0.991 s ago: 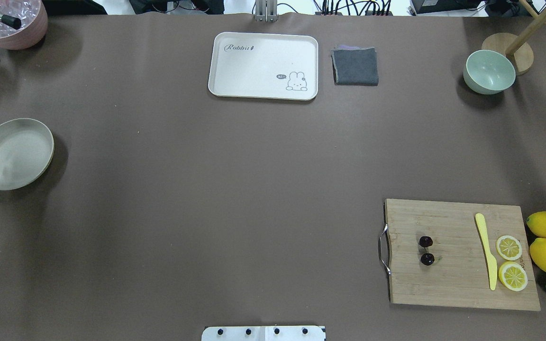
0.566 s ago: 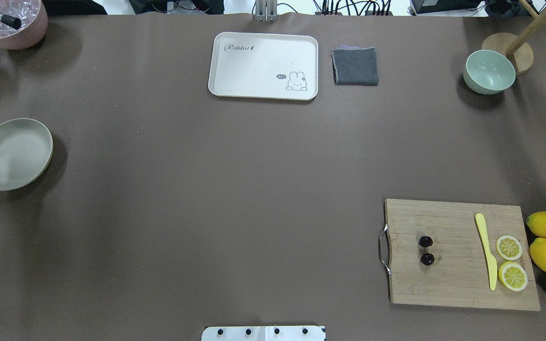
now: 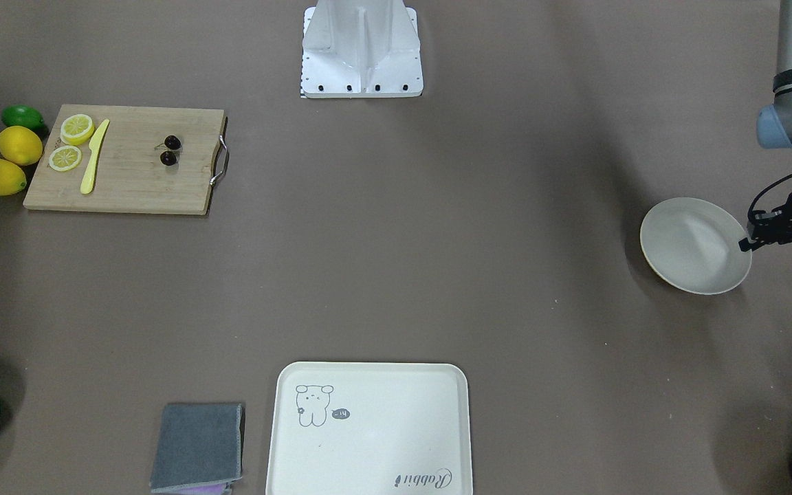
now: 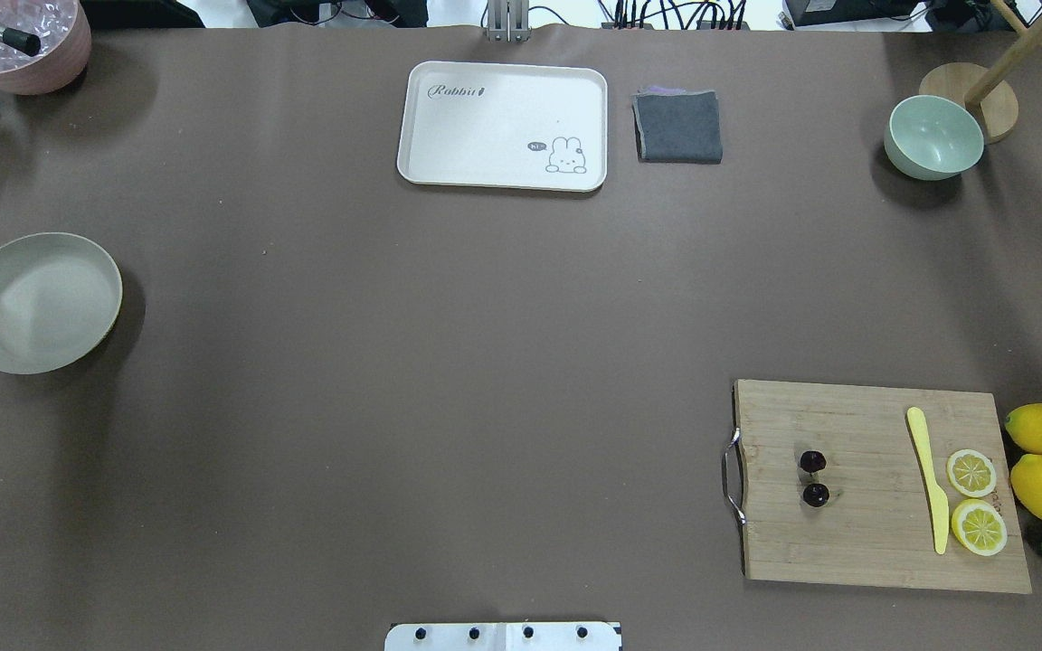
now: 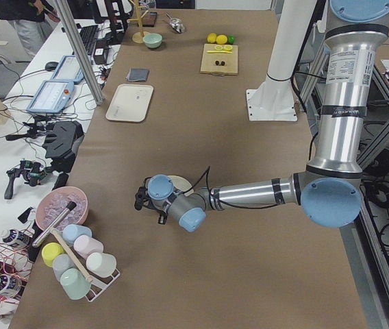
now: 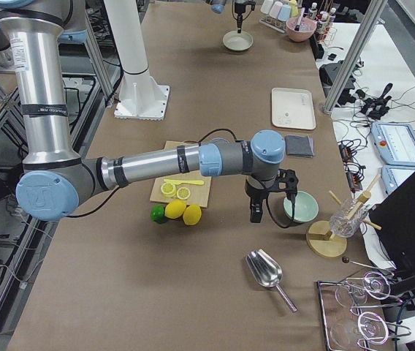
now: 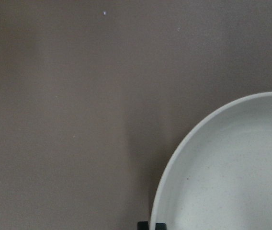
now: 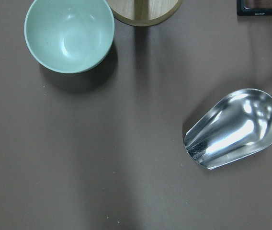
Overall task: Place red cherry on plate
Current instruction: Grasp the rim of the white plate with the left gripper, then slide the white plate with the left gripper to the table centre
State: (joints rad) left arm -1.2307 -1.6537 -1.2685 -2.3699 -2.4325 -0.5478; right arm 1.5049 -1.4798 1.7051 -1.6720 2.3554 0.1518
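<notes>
Now | left gripper (image 3: 746, 242): fingers pinch the rim of the plate (image 4: 42, 303) at its outer side, at the table's left end | right gripper (image 6: 256, 213): hangs over the table near the green bowl (image 8: 69, 33) and metal scoop (image 8: 234, 127), spread wide open | red cherry (image 4: 815, 479): lies on the cutting board (image 4: 865, 542), well apart from the plate.

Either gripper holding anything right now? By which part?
Left gripper pinches the plate by its rim, at the edge nearest its own wrist. Right gripper: nothing visible in it, and its jaws are wide open.
</notes>
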